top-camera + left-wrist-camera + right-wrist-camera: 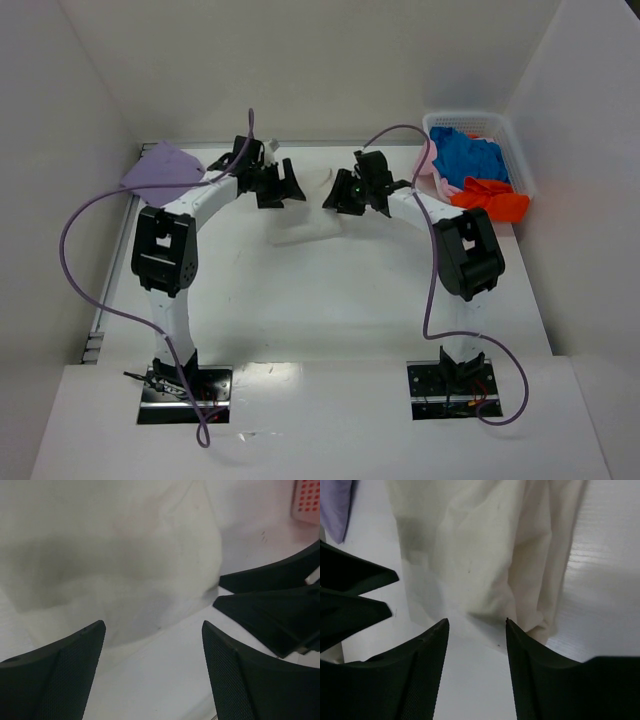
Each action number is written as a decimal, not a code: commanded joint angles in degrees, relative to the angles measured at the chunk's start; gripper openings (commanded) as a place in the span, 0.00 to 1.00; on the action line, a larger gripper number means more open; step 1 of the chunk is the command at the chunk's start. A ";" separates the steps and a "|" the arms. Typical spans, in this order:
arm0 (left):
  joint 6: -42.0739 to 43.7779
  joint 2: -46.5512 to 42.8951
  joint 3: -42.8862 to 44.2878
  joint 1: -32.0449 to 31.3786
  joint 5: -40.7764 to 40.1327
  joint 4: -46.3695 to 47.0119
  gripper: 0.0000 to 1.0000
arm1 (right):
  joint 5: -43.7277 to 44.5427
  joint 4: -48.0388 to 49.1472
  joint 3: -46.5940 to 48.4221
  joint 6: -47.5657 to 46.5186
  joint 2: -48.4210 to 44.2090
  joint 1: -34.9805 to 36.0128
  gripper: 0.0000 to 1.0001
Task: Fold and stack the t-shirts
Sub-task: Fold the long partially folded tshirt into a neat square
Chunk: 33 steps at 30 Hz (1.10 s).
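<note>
Here, left tool (152, 626) gaping wide and empty, right tool (476, 623) parted, empty, both over off-white t-shirt (485, 555).

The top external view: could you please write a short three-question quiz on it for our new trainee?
1. True or false: the lavender t-shirt lies in the basket.
2. Which shirt lies on the table by the left gripper and right gripper? A green; B off-white t-shirt; C black.
3. Fill in: both grippers' jaws stand ____.
Key: 1 false, it lies on the table, far left; 2 B; 3 open.
</note>
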 commanded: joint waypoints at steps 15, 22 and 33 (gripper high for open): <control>-4.16 15.71 25.06 -0.83 4.23 3.70 0.58 | 0.28 4.07 -2.79 -0.25 1.92 -0.02 0.46; -5.38 19.23 24.88 -1.45 2.74 6.77 0.43 | -0.25 4.07 -3.85 -0.25 3.68 0.59 0.38; -9.78 21.08 21.63 -1.98 -2.10 12.22 0.14 | 0.36 2.23 -8.93 0.80 2.63 2.26 0.14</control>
